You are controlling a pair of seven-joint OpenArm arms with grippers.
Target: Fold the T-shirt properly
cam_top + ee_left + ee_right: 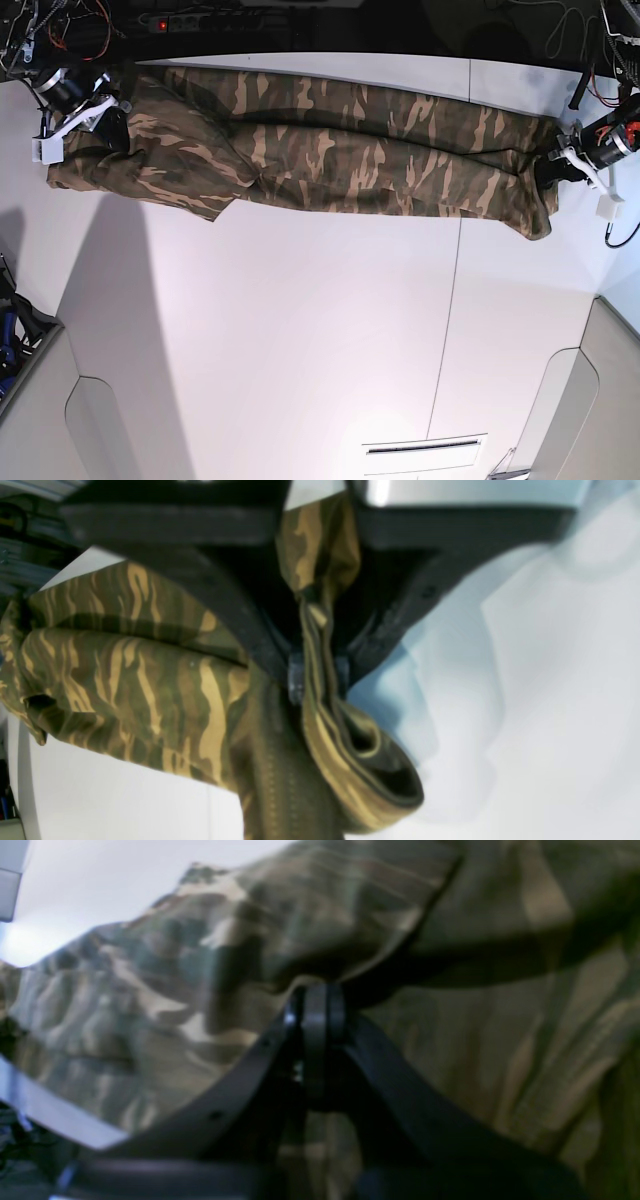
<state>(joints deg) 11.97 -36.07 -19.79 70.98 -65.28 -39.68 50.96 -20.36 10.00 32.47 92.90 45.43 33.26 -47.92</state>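
The camouflage T-shirt (320,150) is stretched in a long band across the far part of the white table (300,330). In the base view my left gripper (556,166) is at the shirt's right end and my right gripper (100,118) at its left end. The left wrist view shows the left gripper (318,680) shut on a bunched fold of the T-shirt (150,680), with a hemmed edge hanging below the black fingers (240,615). In the right wrist view the right gripper (318,1007) has its tips pressed together at a fold of the T-shirt (300,915).
Cables and electronics (60,30) run along the dark back edge of the table. A seam (448,330) crosses the tabletop. Grey panels sit at the lower left (40,420) and lower right (600,400) corners.
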